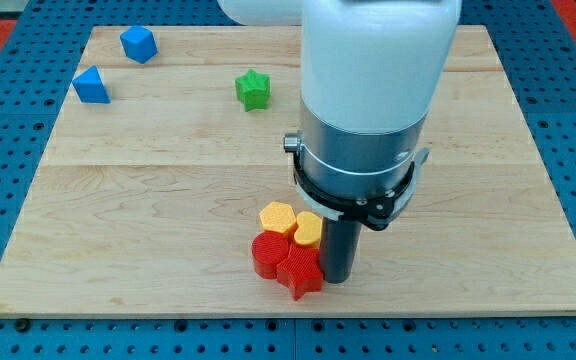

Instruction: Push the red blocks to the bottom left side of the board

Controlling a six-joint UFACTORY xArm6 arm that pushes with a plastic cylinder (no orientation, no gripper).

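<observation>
Two red blocks sit near the board's bottom middle: a round red block and a red star-shaped block touching its right side. Two yellow blocks lie just above them: a yellow hexagonal block and a second yellow block. My tip is at the right side of the red star block, touching or nearly touching it, with the second yellow block at the rod's left.
A blue cube and a blue wedge-like block lie at the top left. A green star block lies at the top middle. The wooden board lies on a blue pegboard; the arm's white body hides part of the top right.
</observation>
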